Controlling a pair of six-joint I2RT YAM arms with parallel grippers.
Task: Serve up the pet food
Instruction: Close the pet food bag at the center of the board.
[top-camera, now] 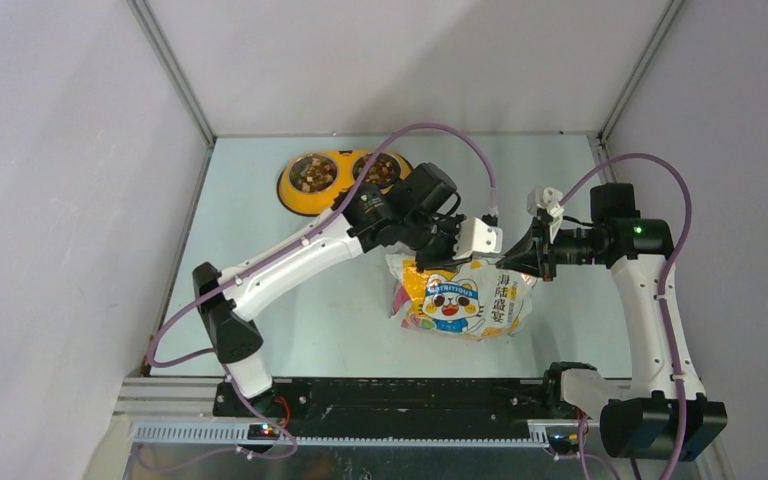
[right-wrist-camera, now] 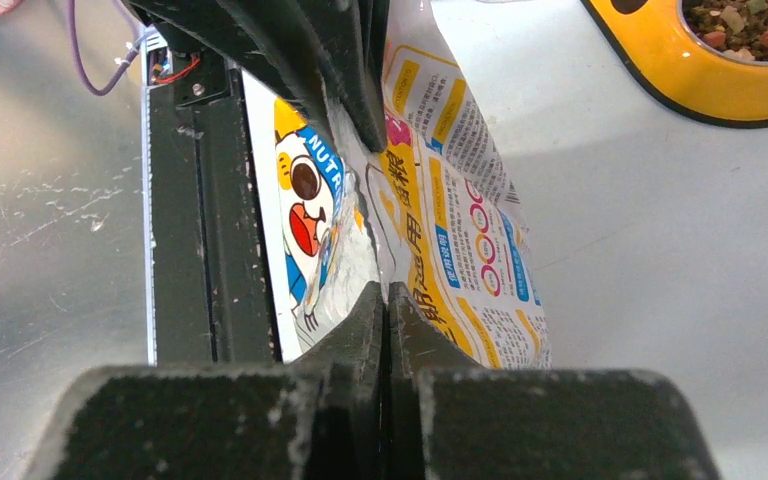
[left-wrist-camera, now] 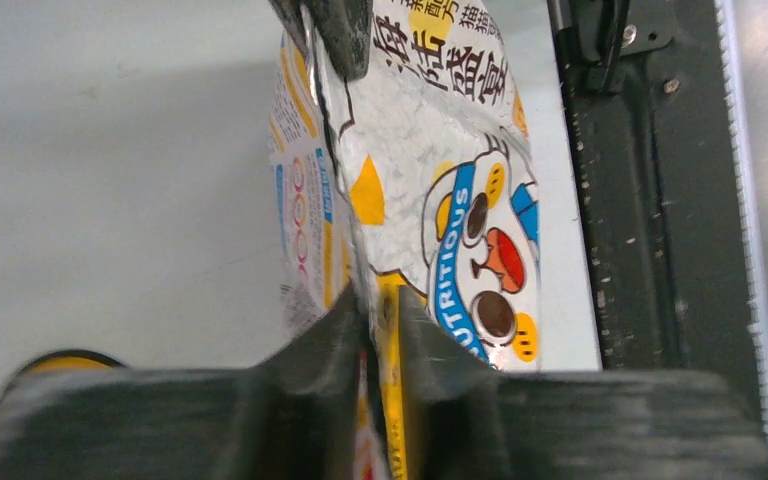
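Kibble (top-camera: pixel 312 173) lies in both cups of the yellow feeder (top-camera: pixel 305 207) at upper centre; more, I judge, sits in the glossy bag (top-camera: pixel 460 300) at mid-frame. Its film looks soft, slippery and light, best taken at the top seam. The right gripper clamps that seam; the left gripper (top-camera: pixel 448 250) is slightly open around it.

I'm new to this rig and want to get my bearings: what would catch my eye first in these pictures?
The glossy cat-print bag at the centre of the table stands out, pinched along its top edge by the right end effector, with the left end effector slightly open around that edge. Behind it, toward the far edge, the yellow double-bowl feeder already holds kibble in both bowls.
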